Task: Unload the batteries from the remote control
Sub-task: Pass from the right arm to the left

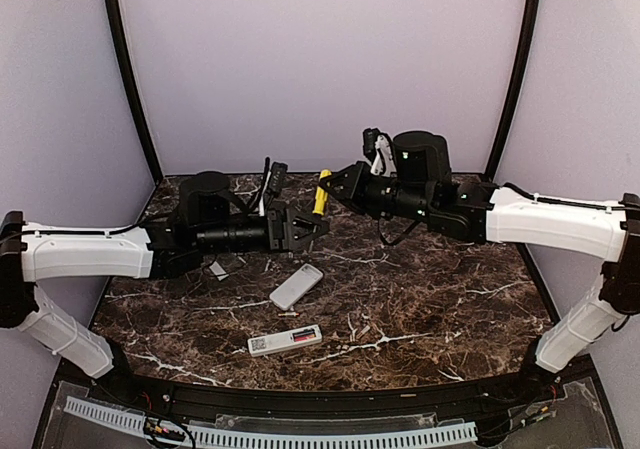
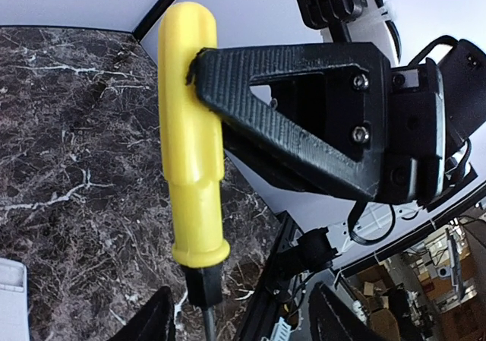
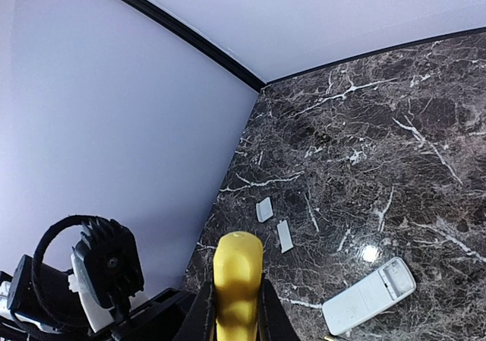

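Observation:
Two white remotes lie on the marble table. One remote [image 1: 296,285] [image 3: 370,295] lies slanted in the middle. The other remote [image 1: 285,340] lies nearer the front with its compartment open and a reddish battery [image 1: 302,337] showing inside. My right gripper [image 1: 333,183] [image 3: 238,314] is shut on the handle of a yellow screwdriver [image 1: 320,193] [image 2: 190,143] [image 3: 238,276], held above the table. My left gripper [image 1: 305,227] [image 2: 243,322] is open, its fingers standing either side of the screwdriver's dark shaft [image 2: 206,322] without touching it.
Two small flat white covers [image 3: 264,209] [image 3: 285,235] lie near the left wall, one cover [image 1: 218,269] showing under the left arm. A tiny pale piece [image 1: 288,313] rests between the remotes. Lilac walls close the back and sides.

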{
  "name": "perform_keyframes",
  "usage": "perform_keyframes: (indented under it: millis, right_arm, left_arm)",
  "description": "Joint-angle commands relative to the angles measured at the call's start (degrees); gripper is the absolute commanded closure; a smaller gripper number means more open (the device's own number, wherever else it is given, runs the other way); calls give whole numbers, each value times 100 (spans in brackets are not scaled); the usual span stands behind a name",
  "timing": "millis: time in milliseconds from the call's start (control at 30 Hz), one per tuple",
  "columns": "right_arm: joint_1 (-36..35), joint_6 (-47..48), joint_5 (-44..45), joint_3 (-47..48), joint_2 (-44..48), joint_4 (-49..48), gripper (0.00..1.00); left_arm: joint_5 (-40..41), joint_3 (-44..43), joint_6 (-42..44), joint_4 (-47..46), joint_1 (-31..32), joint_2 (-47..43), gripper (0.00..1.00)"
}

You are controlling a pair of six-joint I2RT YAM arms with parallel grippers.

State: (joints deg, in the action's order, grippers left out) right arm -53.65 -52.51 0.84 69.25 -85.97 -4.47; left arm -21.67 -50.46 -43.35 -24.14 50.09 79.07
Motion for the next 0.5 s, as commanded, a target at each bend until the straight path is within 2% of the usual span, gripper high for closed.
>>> perform_keyframes:
  millis: [0, 233, 300, 467]
  right_arm:
    - [-83, 21, -181, 75, -49, -370, 100]
    - [-80, -75, -180, -47, 36, -399, 100]
    - [-84, -54, -197, 1, 37, -304, 100]
    - [-84, -47, -220, -22, 97, -320, 100]
  left_arm:
    - [8, -196, -10, -28, 76, 197, 43]
    - [389, -382, 45, 157, 150, 529, 45]
    - [554, -365, 64, 170, 199, 564, 48]
    - [618, -410, 111, 221, 238, 731, 67]
